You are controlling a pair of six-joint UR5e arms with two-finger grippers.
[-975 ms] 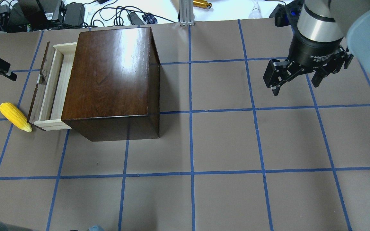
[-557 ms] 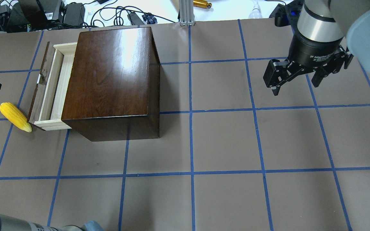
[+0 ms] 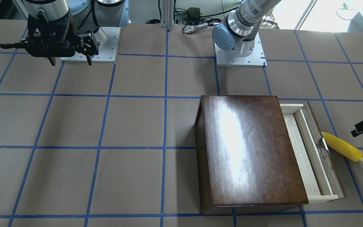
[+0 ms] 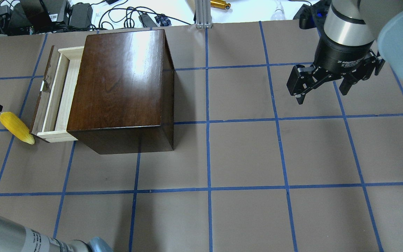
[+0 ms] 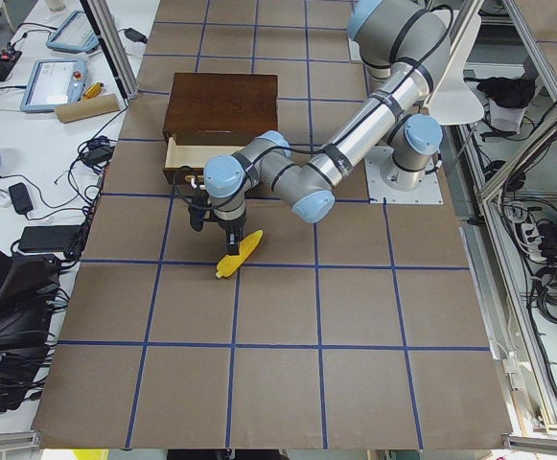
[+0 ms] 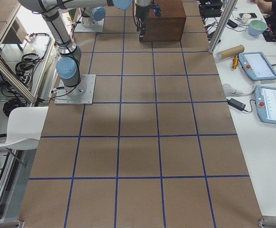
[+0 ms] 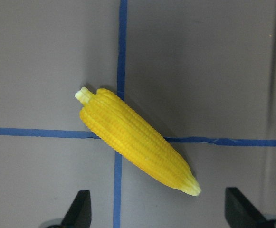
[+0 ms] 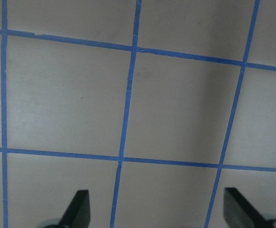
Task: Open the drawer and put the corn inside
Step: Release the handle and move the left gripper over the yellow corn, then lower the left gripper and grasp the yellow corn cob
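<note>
The corn (image 7: 138, 140), centre frame, looks light, stiff and bumpy. The left gripper (image 7: 159, 216) gapes empty; best pinch the cob's thick middle

Bright, even overhead light. I note white glare on the box top (image 4: 121, 77); the corn (image 7: 135, 142), just ahead of my left gripper (image 7: 159, 209), casts a soft shadow. Focus sharp throughout.

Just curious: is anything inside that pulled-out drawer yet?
The drawer shows bare pale wood where open; the rest is hidden under the box. The corn lies outside it.
</note>
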